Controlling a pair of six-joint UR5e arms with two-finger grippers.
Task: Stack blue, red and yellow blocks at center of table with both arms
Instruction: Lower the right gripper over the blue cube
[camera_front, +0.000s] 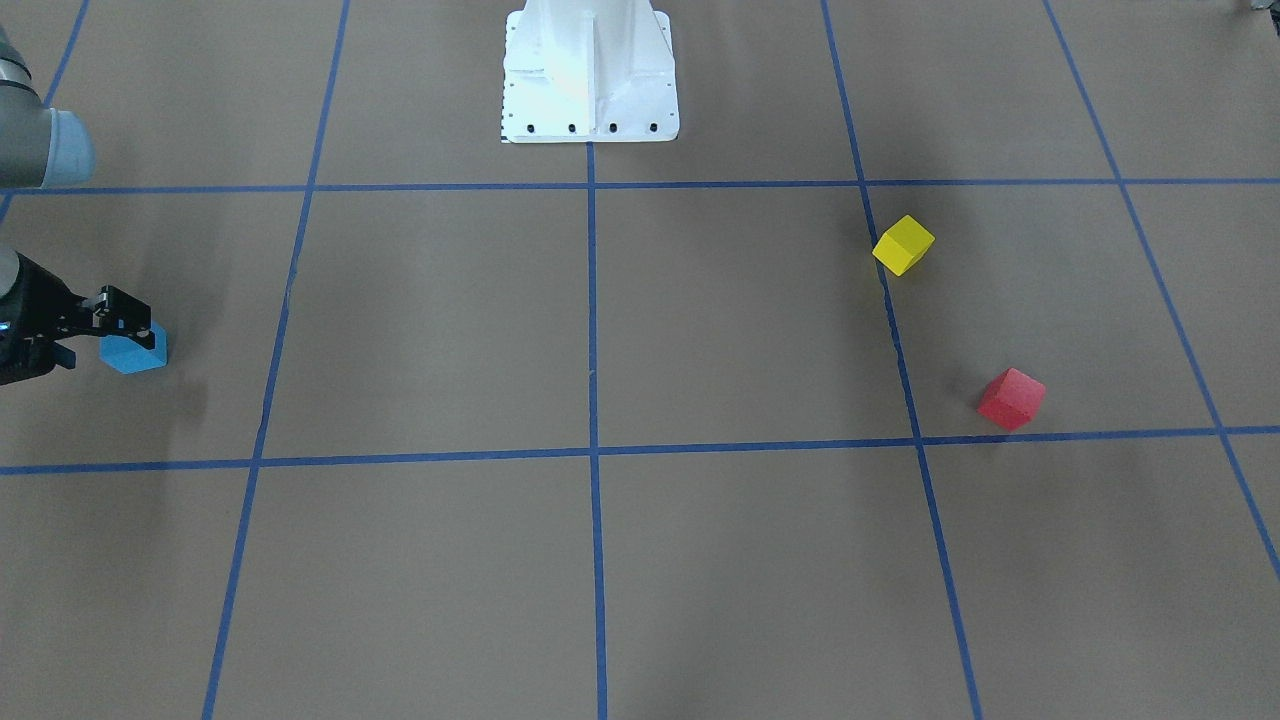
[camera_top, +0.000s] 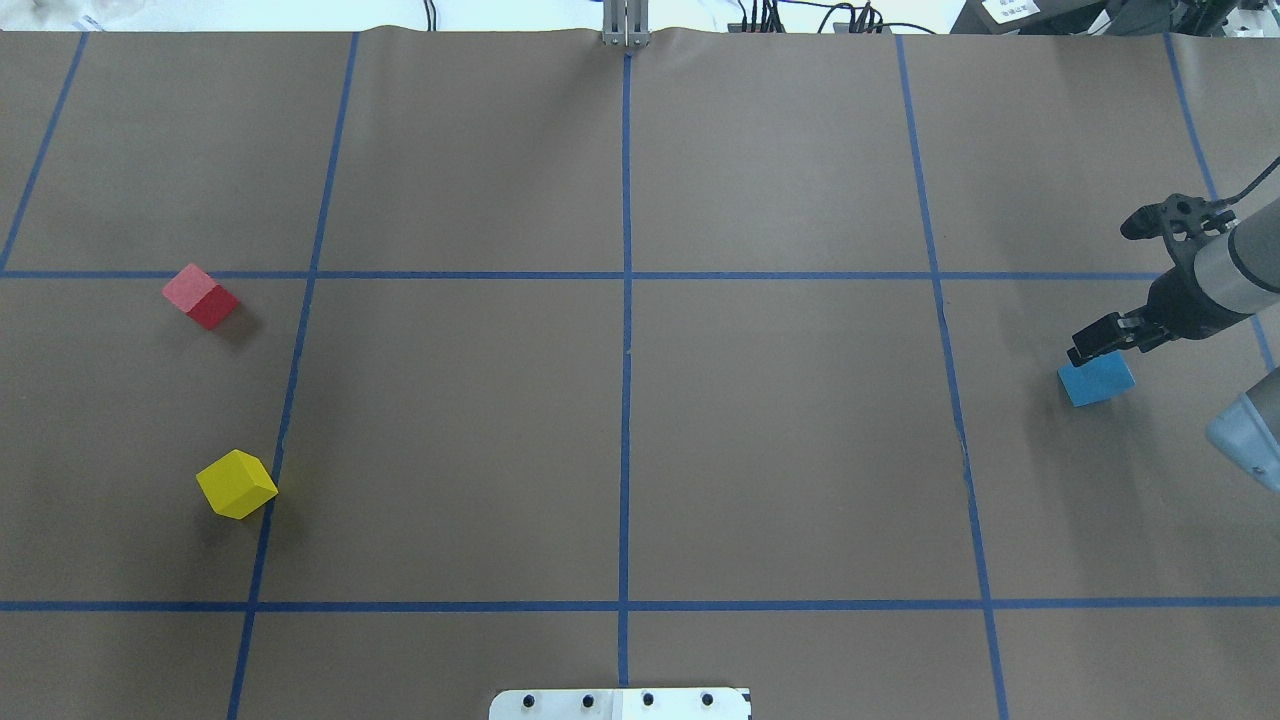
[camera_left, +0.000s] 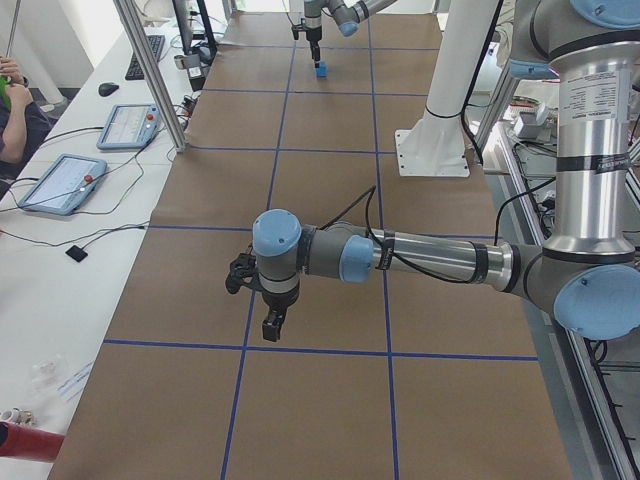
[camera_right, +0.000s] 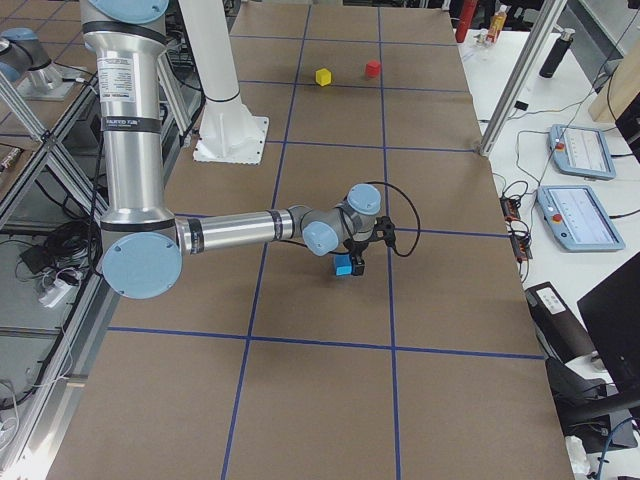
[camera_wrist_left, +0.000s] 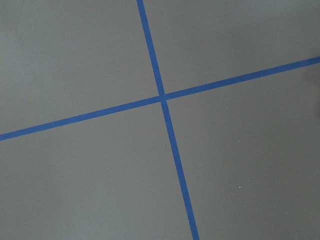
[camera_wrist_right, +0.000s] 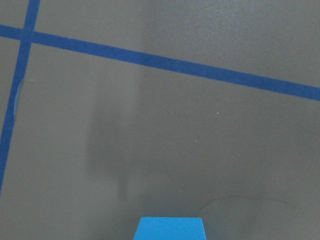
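Observation:
The blue block (camera_top: 1097, 380) lies at the table's far right in the overhead view. My right gripper (camera_top: 1095, 345) hovers just above it, jaws open and empty. The front view shows the same gripper (camera_front: 125, 318) over the block (camera_front: 135, 352). The block's top fills the bottom edge of the right wrist view (camera_wrist_right: 170, 229). The red block (camera_top: 201, 297) and the yellow block (camera_top: 236, 484) lie apart on the left side. My left gripper (camera_left: 270, 325) shows only in the exterior left view, above bare table; I cannot tell if it is open.
The white robot base (camera_front: 588, 75) stands at the table's robot-side edge. Blue tape lines (camera_top: 626, 350) mark a grid on the brown table. The right arm's elbow (camera_top: 1250, 440) hangs over the table's robot-side edge. Operator tablets (camera_left: 60, 182) lie beside the table.

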